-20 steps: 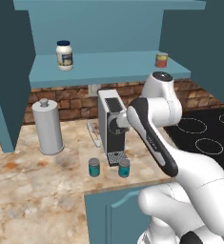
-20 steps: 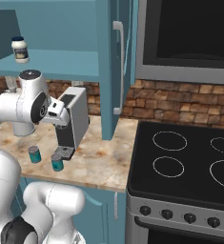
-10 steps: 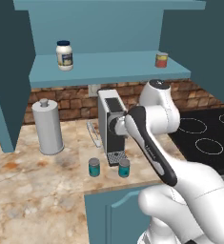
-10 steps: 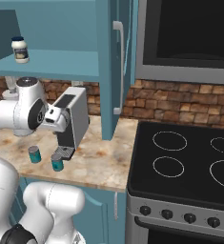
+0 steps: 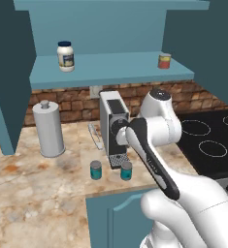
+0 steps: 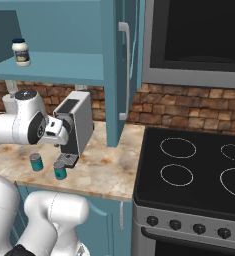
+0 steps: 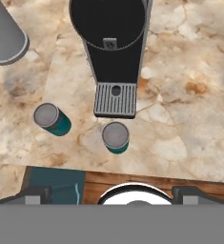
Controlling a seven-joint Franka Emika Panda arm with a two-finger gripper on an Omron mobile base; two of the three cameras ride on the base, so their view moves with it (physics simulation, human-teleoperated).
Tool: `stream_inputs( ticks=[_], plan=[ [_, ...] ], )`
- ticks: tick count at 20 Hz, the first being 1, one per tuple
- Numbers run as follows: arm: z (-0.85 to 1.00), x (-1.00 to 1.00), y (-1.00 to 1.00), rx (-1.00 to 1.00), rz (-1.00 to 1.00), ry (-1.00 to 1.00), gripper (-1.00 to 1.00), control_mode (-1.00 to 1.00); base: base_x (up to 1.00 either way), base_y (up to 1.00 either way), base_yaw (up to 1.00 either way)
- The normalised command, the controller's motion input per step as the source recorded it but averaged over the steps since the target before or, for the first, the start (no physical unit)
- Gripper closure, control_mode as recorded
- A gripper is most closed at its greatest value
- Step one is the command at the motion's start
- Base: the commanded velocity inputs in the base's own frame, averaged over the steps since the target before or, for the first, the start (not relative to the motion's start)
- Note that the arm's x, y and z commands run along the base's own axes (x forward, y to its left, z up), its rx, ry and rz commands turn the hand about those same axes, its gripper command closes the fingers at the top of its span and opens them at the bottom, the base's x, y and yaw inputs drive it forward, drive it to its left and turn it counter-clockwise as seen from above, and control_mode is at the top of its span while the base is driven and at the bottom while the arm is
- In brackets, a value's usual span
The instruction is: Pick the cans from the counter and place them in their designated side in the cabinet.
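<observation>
Two teal cans stand on the marbled counter just in front of the coffee machine: the left can and the right can. Both are upright and about a can's width apart. My gripper hangs above them, pointing down, open, with its fingertips far apart and nothing between them. From the right base view the hand sits against the machine's front, above the cans. The cabinet's light-blue shelf runs overhead.
A coffee machine stands right behind the cans. A tall grey canister is to its left. On the shelf sit a white jar at the left and a red can at the right. The black stovetop lies to the right.
My hand has come down a little and drawn in front of the coffee machine, over the cans. The cans have not moved, and the gripper has stayed open.
</observation>
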Motion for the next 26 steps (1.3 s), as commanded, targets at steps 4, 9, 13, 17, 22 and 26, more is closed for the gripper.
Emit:
stream_inputs(
  ticks=[4,9,13,17,22,26],
  plan=[
    [-0.24,-0.04,0.00,0.04,0.00,-0.01,-1.00,-1.00,0.00,0.00,0.00],
    [-0.28,0.00,0.00,0.00,0.00,0.00,-1.00,-1.00,0.00,0.00,0.00],
    [-0.24,0.00,0.00,0.00,0.00,0.00,-1.00,-1.00,0.00,0.00,0.00],
    [-0.18,0.00,0.00,0.00,0.01,-0.01,-1.00,-1.00,0.00,0.00,0.00],
    [-0.16,0.05,0.04,0.00,0.02,-0.01,-1.00,-1.00,0.00,0.00,0.00],
    [-0.18,0.07,0.08,0.00,0.01,0.00,-1.00,-1.00,0.00,0.00,0.00]
  ],
)
